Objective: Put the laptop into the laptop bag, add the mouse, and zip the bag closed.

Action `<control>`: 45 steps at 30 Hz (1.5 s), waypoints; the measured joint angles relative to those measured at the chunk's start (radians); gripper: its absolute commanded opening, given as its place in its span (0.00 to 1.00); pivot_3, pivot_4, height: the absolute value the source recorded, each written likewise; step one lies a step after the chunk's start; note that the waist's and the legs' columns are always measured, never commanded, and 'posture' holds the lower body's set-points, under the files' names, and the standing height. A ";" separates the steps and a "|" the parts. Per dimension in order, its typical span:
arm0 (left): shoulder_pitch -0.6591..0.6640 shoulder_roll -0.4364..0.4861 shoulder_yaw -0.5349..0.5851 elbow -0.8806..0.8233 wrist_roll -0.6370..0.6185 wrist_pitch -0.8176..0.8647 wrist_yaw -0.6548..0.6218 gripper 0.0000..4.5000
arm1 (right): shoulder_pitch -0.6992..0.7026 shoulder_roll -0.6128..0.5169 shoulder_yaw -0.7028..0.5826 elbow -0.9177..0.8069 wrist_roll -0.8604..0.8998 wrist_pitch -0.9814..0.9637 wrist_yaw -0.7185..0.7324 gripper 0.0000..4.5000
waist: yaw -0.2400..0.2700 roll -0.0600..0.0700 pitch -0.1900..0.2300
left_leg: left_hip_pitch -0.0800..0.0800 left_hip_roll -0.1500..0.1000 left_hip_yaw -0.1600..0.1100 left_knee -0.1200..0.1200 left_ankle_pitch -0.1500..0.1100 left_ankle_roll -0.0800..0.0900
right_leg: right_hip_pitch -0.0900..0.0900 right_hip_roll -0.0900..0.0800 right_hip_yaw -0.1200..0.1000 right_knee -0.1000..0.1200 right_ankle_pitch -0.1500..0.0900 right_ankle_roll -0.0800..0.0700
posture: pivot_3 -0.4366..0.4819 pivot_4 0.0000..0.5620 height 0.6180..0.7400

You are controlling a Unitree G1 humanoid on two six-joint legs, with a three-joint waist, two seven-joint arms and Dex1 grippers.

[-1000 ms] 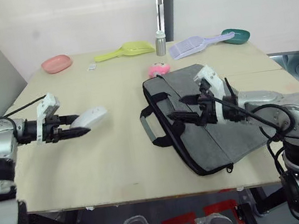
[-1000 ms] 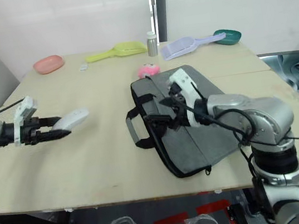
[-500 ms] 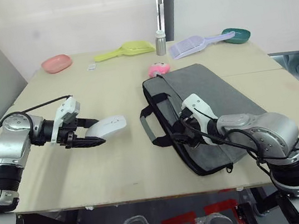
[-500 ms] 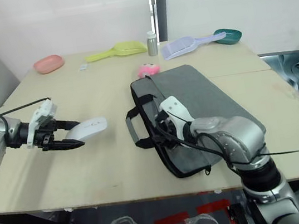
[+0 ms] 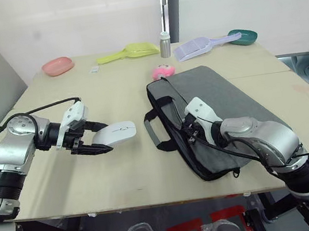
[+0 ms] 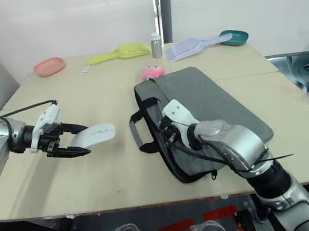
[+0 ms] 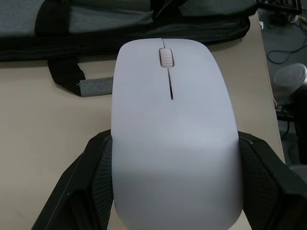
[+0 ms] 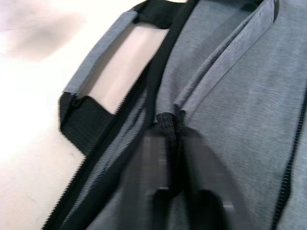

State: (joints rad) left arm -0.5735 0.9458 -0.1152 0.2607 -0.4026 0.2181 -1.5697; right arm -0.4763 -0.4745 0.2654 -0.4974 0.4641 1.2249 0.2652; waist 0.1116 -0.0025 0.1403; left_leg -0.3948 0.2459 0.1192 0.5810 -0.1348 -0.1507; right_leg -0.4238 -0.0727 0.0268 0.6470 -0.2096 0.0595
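The flat, smooth white plastic mouse (image 5: 114, 133), an oval with a small scroll wheel on top, sits clamped between the ribbed black fingers of the left gripper (image 5: 92, 140), held above the pale wooden table (image 5: 122, 172) to the left of the bag. The grey woven-fabric laptop bag (image 5: 222, 99), a rectangle edged in black trim with a black loop handle (image 5: 156, 131), lies flat on the table's right half. The right gripper (image 8: 171, 143) pinches a black strap beside the zip teeth at the bag's handle edge. Bare tabletop separates mouse and bag.
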 measured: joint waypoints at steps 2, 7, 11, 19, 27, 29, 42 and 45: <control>0.000 -0.041 -0.014 -0.004 0.008 0.000 0.003 0.63 | -0.001 0.014 -0.030 -0.010 0.012 0.014 0.011 0.01 | -0.001 0.000 0.000 | -0.001 0.000 0.000 0.000 0.000 0.000 | 0.000 0.000 0.000 0.000 0.000 0.000 | 0.48 0.27 1.00; -0.011 -0.110 -0.024 -0.021 0.028 0.001 0.018 0.63 | -0.058 0.051 -0.155 -0.061 0.081 0.055 0.041 0.01 | -0.014 0.000 0.000 | -0.001 0.001 0.000 0.000 0.000 0.000 | -0.002 0.002 0.000 0.000 0.000 0.000 | 0.48 0.27 1.00; -0.015 -0.156 -0.039 -0.021 0.054 0.001 0.037 0.63 | -0.115 0.052 -0.253 -0.085 0.124 0.063 0.056 0.01 | -0.012 0.000 0.000 | -0.002 0.001 0.000 0.000 0.000 0.000 | -0.002 0.002 0.000 0.000 0.000 0.000 | 0.48 0.27 1.00; -0.062 -0.242 -0.062 0.021 0.107 -0.011 0.084 0.63 | -0.144 -0.022 -0.398 -0.112 0.236 0.014 0.156 0.01 | 0.003 0.000 0.000 | -0.003 0.001 0.000 0.001 0.000 0.001 | -0.002 0.001 0.000 0.000 0.000 0.000 | 0.48 0.27 1.00; -0.165 -0.370 -0.068 0.174 0.186 -0.054 0.185 0.63 | -0.144 -0.103 -0.471 -0.101 0.305 -0.027 0.208 0.01 | 0.007 0.000 0.000 | -0.004 0.001 0.000 0.001 0.001 0.002 | -0.002 0.001 0.000 0.000 0.000 0.000 | 0.48 0.27 1.00; -0.182 -0.396 -0.085 0.208 0.216 -0.072 0.205 0.63 | -0.144 -0.110 -0.485 -0.100 0.324 -0.033 0.214 0.01 | 0.008 0.000 0.000 | -0.004 0.000 0.000 0.001 0.001 0.002 | -0.002 0.001 0.000 -0.001 0.000 0.000 | 0.48 0.27 1.00; -0.364 -0.656 -0.157 0.491 0.385 -0.202 0.406 0.63 | -0.143 -0.123 -0.453 -0.098 0.338 -0.053 0.205 0.01 | 0.021 0.000 0.000 | -0.005 0.000 0.000 0.001 0.001 0.003 | -0.002 0.001 0.000 -0.001 0.001 0.000 | 0.48 0.27 1.00; -0.383 -0.676 -0.172 0.521 0.412 -0.219 0.416 0.63 | -0.140 -0.123 -0.452 -0.100 0.345 -0.053 0.196 0.01 | 0.020 0.000 0.000 | -0.005 0.000 0.000 0.001 0.001 0.003 | -0.002 0.001 0.000 -0.001 0.001 0.000 | 0.48 0.27 1.00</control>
State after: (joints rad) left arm -0.9569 0.2695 -0.2870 0.7812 0.0095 -0.0011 -1.1539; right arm -0.6165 -0.5976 -0.1866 -0.5970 0.8091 1.1723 0.4612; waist 0.1315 -0.0022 0.1406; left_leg -0.3998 0.2458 0.1190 0.5819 -0.1339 -0.1474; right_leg -0.4260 -0.0717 0.0272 0.6456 -0.2089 0.0593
